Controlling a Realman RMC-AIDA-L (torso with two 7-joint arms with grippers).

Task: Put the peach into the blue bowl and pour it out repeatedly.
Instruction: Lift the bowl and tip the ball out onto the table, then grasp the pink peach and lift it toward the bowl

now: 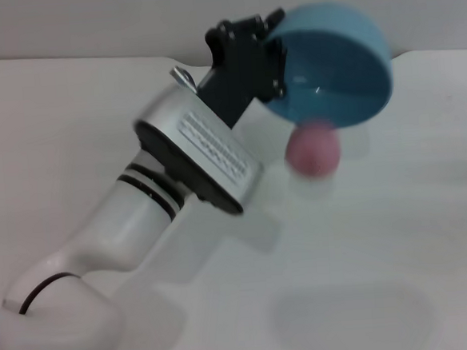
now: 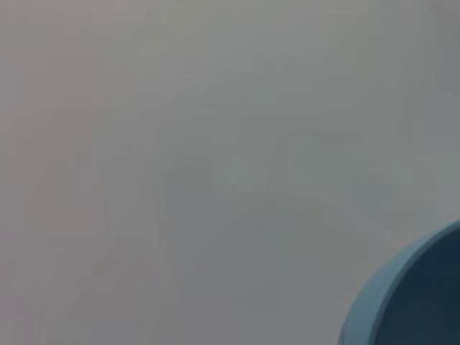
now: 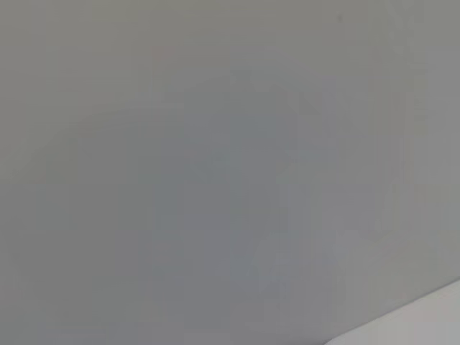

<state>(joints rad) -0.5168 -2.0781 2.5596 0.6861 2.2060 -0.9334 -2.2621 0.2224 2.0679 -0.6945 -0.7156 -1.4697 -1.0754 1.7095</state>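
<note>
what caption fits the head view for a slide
Left claw tips the blue bowl on its side above the white table as the peach drops out below its rim.

The left arm (image 1: pixel 102 240) is glossy white with two black rings, a ribbed white wrist housing edged black, and a black left gripper (image 1: pixel 268 40) mount.

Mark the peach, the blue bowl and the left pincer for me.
peach (image 1: pixel 313 153): head view, middle of the fruit, just below the bowl's rim.
blue bowl (image 1: pixel 334 72): head view, tipped inner wall.
left pincer (image 1: pixel 266 48): head view, black fingers clamped on the bowl's rim.
</note>
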